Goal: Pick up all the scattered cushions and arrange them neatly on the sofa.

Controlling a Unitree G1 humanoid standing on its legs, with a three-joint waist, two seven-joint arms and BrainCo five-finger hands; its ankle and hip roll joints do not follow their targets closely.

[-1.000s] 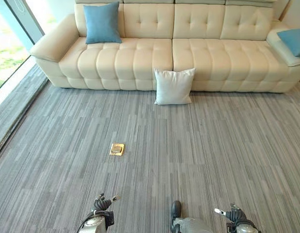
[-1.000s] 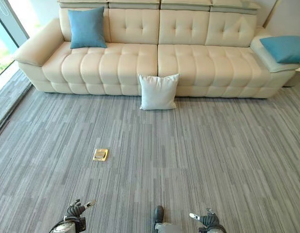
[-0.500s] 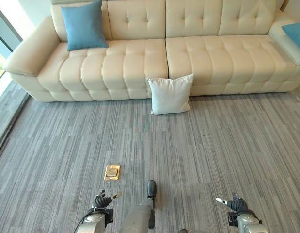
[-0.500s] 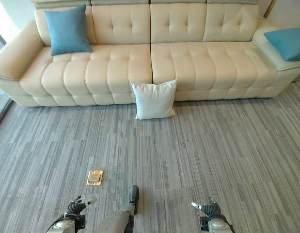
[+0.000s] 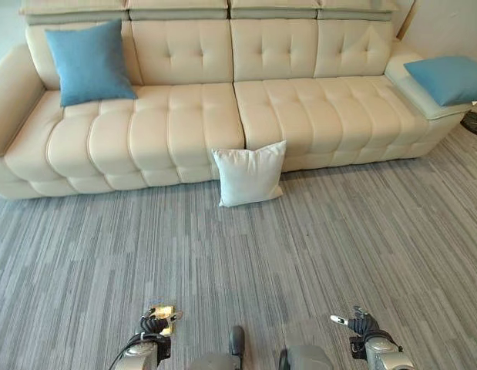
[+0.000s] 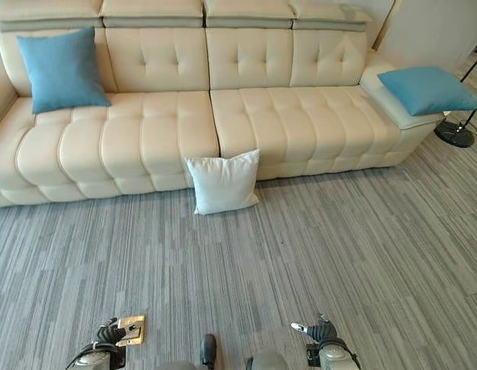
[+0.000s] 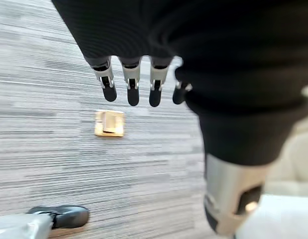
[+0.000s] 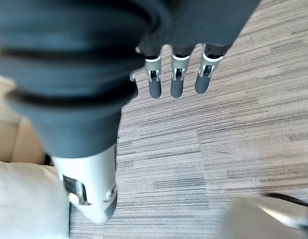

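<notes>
A white cushion [image 5: 250,174] leans upright on the carpet against the front of the cream sofa [image 5: 184,123], near its middle. One blue cushion [image 5: 89,62] stands against the sofa's back at the left end. Another blue cushion [image 5: 448,79] lies on the right armrest. My left hand [image 5: 151,325] and right hand [image 5: 360,324] hang low at the near edge, far from the cushions. Both hands are open, fingers [image 7: 131,87] straight and empty in the left wrist view, fingers [image 8: 175,79] likewise in the right wrist view. The white cushion [image 8: 24,199] shows past the right hand.
A brass floor plate [image 6: 131,329] is set in the grey striped carpet [image 5: 338,239] just beside my left hand. A dark round lamp base [image 6: 456,131] stands on the floor past the sofa's right end.
The camera has moved closer and turned right: the sofa, white cushion and floor plate sit lower and further left. Both hands stay low and open.
</notes>
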